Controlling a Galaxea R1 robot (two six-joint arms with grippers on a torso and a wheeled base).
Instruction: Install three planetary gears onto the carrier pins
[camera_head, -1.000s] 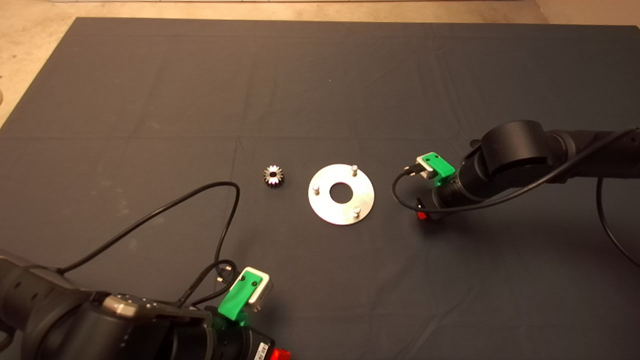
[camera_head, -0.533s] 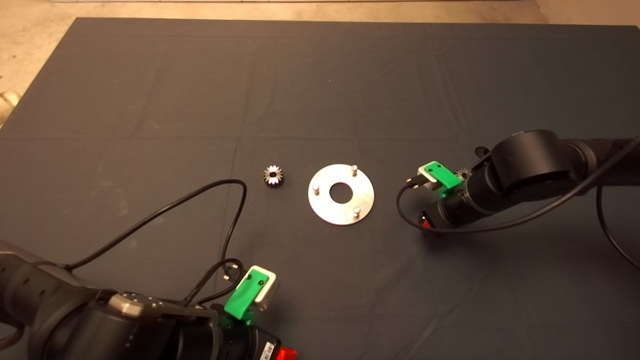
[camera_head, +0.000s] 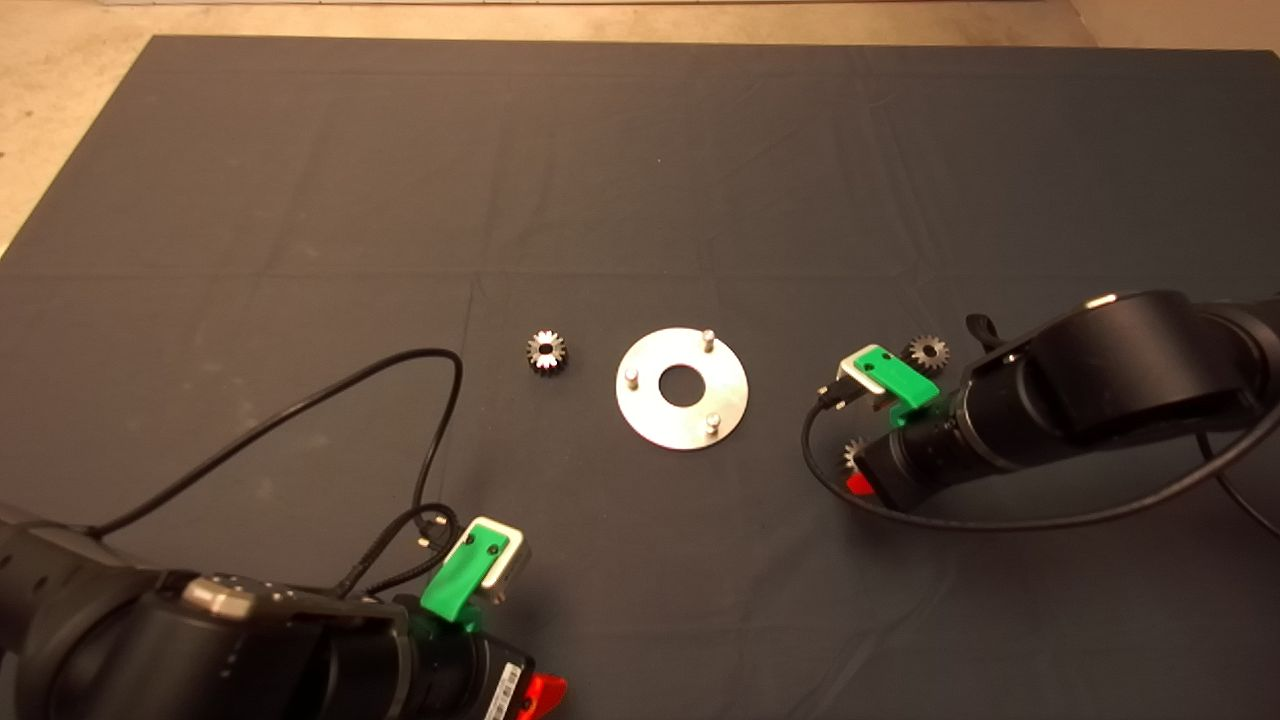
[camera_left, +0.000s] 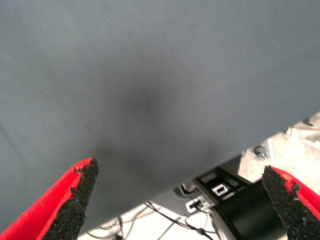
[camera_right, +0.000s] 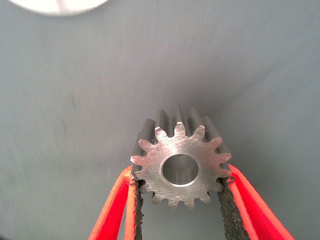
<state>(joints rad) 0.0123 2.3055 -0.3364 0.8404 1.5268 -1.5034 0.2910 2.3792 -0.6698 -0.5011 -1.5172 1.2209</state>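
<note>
Right gripper (camera_right: 179, 200) first: both red fingers (camera_right: 116, 210) are pinched onto a planetary gear (camera_right: 179, 165), black pads biting the teeth on either side, bore facing the wrist camera, mat (camera_right: 75, 100) below it; in the head view that gripper (camera_head: 858, 478) sits just off the right side of the disc (camera_head: 682, 388), with the gear's teeth (camera_head: 853, 452) peeking out beside the arm (camera_head: 1080, 390); a second gear (camera_head: 927, 351) lies flat on the mat just behind the green camera bracket (camera_head: 890, 378), toward the far edge; a third gear (camera_head: 546, 352) rests on the mat just left of the disc, apart from it; the disc lies flat near the middle of the mat (camera_head: 640, 150), its three carrier pins (camera_head: 708, 340) upright and all bare; a black cable (camera_head: 900, 515) loops from the right wrist over the mat. Out to the left gripper (camera_left: 180, 200): fingers (camera_left: 75, 195) spread wide, nothing between them, hanging over the mat's near edge; in the head view it (camera_head: 535, 692) waits at the near left, its cable (camera_head: 300, 410) curling across the mat.
</note>
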